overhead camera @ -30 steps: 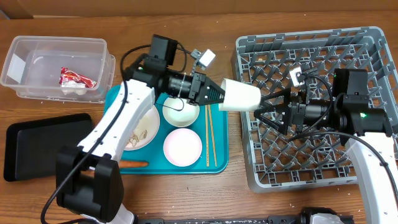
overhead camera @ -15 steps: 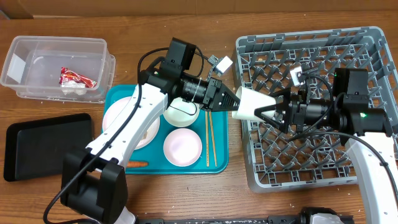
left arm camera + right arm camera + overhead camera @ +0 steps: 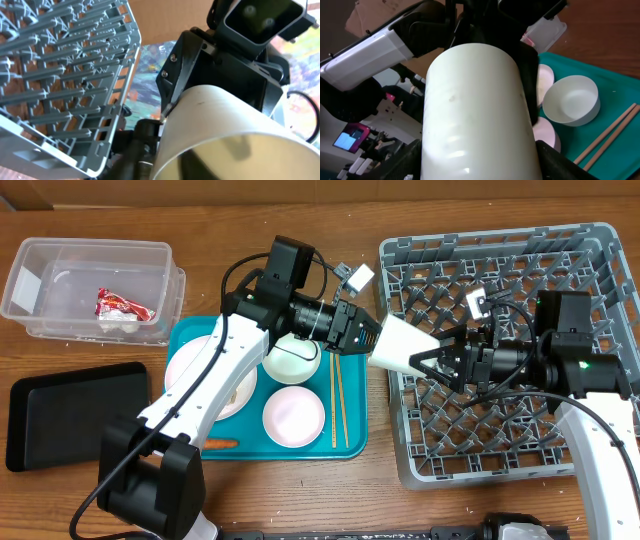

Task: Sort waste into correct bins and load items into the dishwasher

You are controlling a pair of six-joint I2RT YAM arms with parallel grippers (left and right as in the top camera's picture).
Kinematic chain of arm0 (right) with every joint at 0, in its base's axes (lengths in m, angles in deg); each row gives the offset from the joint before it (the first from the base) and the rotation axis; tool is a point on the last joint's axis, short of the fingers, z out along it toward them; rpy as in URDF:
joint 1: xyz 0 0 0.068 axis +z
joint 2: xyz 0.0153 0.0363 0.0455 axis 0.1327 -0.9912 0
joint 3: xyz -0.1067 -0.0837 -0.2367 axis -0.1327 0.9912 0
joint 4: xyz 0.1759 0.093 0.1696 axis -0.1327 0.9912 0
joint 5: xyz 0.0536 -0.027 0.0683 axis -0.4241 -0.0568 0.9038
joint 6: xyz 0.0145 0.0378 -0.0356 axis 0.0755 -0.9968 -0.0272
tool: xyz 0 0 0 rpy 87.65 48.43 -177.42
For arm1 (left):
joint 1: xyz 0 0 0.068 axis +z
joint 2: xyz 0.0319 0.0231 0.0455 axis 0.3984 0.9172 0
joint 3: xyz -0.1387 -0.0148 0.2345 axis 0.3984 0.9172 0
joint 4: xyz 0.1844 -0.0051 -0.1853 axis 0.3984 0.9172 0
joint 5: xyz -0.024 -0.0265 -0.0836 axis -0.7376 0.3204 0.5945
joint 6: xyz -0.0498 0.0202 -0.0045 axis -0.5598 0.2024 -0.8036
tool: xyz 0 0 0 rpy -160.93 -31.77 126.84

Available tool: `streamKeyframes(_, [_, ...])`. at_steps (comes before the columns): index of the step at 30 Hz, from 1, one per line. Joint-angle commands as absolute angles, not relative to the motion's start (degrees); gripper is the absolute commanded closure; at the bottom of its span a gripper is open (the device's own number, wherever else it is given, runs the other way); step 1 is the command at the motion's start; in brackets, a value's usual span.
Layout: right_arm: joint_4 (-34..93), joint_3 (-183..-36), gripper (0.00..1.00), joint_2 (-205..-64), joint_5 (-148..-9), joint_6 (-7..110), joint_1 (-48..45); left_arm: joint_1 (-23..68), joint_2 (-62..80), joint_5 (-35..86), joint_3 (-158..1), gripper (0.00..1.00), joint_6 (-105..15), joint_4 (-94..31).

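Item: small white cup (image 3: 400, 345) horizontal in air, across left rim of dish rack (image 3: 395, 255). right gripper (image 3: 432, 362) jaws part-open, clamped on cup sides. left gripper (image 3: 368, 338) at cup mouth, grip indeterminate. Narrow bare gap below, teal tray (image 3: 358, 420) edge adjacent.

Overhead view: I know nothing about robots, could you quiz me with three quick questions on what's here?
1. True or false: the white cup stands upright inside the grey rack.
2. The red-and-white wrapper lies in: A) the clear tub, B) the black tray, C) the grey rack.
3. How many bowls sit on the teal tray?
Key: 1 false; 2 A; 3 two.
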State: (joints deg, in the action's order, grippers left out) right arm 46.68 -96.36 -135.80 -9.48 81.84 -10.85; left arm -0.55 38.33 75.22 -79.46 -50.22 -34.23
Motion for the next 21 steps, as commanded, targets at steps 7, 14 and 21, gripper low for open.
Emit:
streamKeyframes(7, [47.08,-97.93,0.56,-135.80,-16.06,79.92,-10.70,0.37,37.93,63.11,-80.24,0.38,-48.45,-29.36])
streamKeyframes(14, [47.95,-98.74,0.62,-135.47,-42.44,69.60,-11.83,7.38,33.50,43.48,-80.26,0.36,-42.07,-14.80])
streamKeyframes(21, [59.34,-106.91,0.62,-135.50,-71.48,57.36,-19.07,18.35,22.52,22.54,-80.26,0.36,-40.27,-2.89])
